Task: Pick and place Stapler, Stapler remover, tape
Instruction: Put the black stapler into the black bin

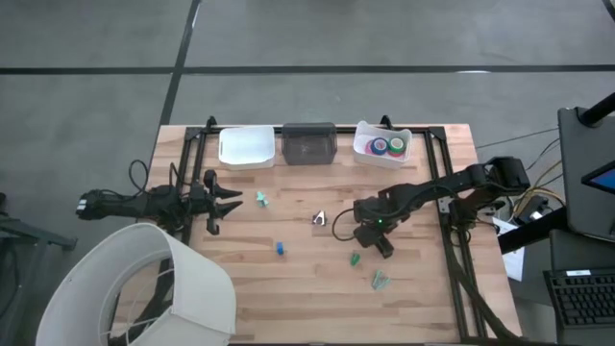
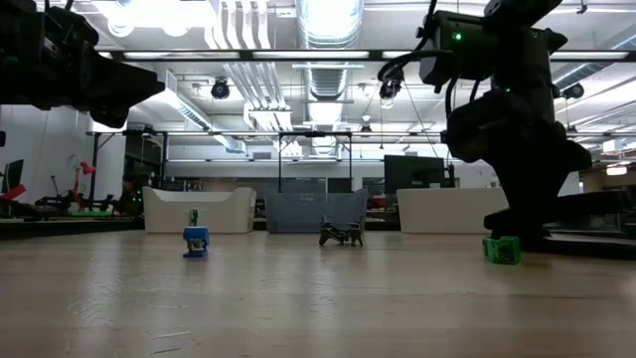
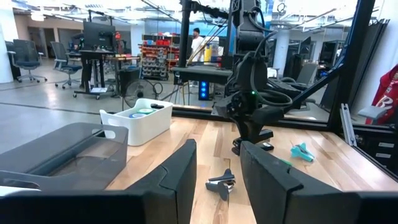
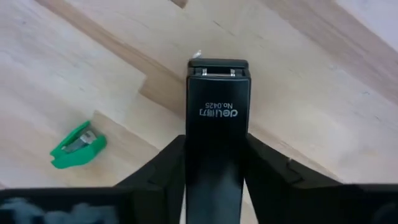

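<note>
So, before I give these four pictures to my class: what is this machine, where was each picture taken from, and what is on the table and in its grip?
It is a robot with two dark arms at a wooden table, each ending in a two-finger claw. One picture looks straight down, one looks level across the tabletop, and two come from cameras on the arms' wrists. The right claw is shut on a black stapler, just above the table. The left claw waits open at the table's left side. At the far edge stand three bins: a white one, a grey one, and a white one holding rolls of tape. Loose on the wood lie a dark staple remover and small green, blue and teal pieces.
</note>
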